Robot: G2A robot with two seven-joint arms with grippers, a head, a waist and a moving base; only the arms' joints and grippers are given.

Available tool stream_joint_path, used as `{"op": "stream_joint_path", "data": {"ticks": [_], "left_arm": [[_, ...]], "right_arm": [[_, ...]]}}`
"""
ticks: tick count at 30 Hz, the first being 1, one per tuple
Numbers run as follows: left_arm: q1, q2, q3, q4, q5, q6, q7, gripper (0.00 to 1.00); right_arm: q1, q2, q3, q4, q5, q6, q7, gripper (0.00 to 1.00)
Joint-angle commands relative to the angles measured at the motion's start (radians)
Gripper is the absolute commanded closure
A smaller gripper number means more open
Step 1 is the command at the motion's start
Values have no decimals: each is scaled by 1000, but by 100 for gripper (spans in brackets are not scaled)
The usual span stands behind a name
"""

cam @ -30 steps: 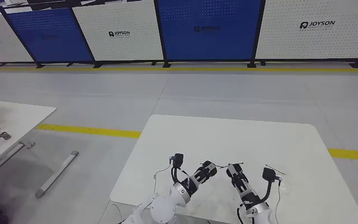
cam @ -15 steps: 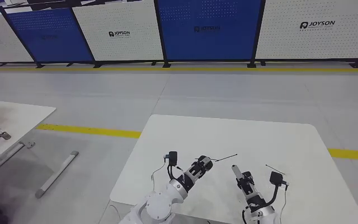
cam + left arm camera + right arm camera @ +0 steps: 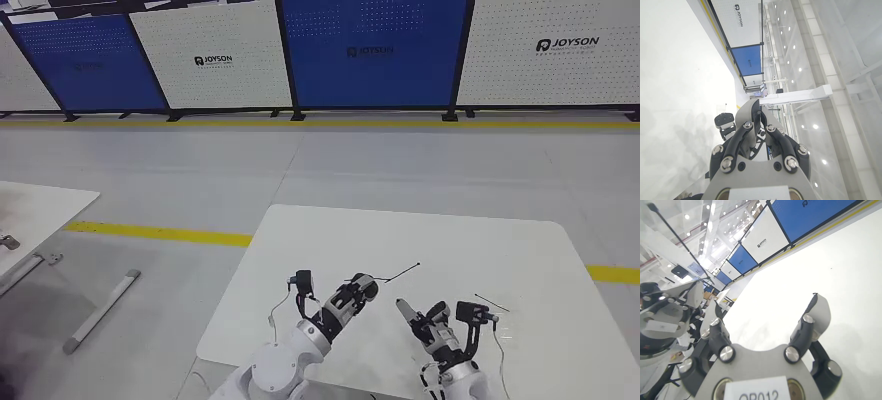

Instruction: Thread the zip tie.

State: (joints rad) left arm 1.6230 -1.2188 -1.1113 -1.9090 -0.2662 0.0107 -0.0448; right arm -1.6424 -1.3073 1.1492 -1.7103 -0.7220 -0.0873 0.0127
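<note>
My left tool [image 3: 366, 285] grips the zip tie [image 3: 396, 273], which points far and right. My right tool [image 3: 765, 302] is open, near it on the right, over the surface [image 3: 450, 240].

Pose: left arm [image 3: 325, 322] stretched forward, left jaws pressed shut, zip tie [image 3: 395, 272] pinched between them, jutting out beyond tips. Beside it, right arm [image 3: 440, 342] bent, right jaws spread wide apart.
</note>
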Motion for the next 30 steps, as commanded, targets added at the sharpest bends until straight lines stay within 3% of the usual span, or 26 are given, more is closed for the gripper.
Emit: {"op": "stream_joint_path", "data": {"ticks": [1, 7, 12, 14, 20, 26, 27, 28, 29, 30], "left_arm": [[0, 0, 0, 0, 4, 1, 0, 100], [0, 0, 0, 0, 4, 1, 0, 100], [-14, -3, 17, 5, -17, 15, -25, 100], [-14, -3, 15, 2, -20, 10, -14, 100], [-14, -4, 15, 3, -20, 10, -13, 100], [-35, -9, 53, 21, -1, 23, -9, 100], [-38, -10, 57, 22, 2, 25, -7, 100], [-40, -11, 60, 24, 5, 26, -5, 100], [-43, -11, 64, 26, 12, 25, -2, 100], [-43, -12, 67, 28, 15, 23, 0, 100]], "right_arm": [[0, 0, 0, 0, 2, -1, -1, 0], [1, 0, 1, 1, -3, 0, -1, 0], [26, 6, -18, 15, -105, -52, 39, 0], [24, 4, -11, 17, -94, -20, 11, 0], [24, 4, -12, 18, -96, -19, 14, 0], [35, 3, -20, 16, -94, -36, 25, 0], [36, 3, -20, 15, -93, -39, 28, 9], [37, 3, -20, 13, -92, -40, 29, 45], [39, 3, -23, 12, -86, -50, 38, 50], [42, 4, -23, 14, -84, -55, 48, 42]]}}
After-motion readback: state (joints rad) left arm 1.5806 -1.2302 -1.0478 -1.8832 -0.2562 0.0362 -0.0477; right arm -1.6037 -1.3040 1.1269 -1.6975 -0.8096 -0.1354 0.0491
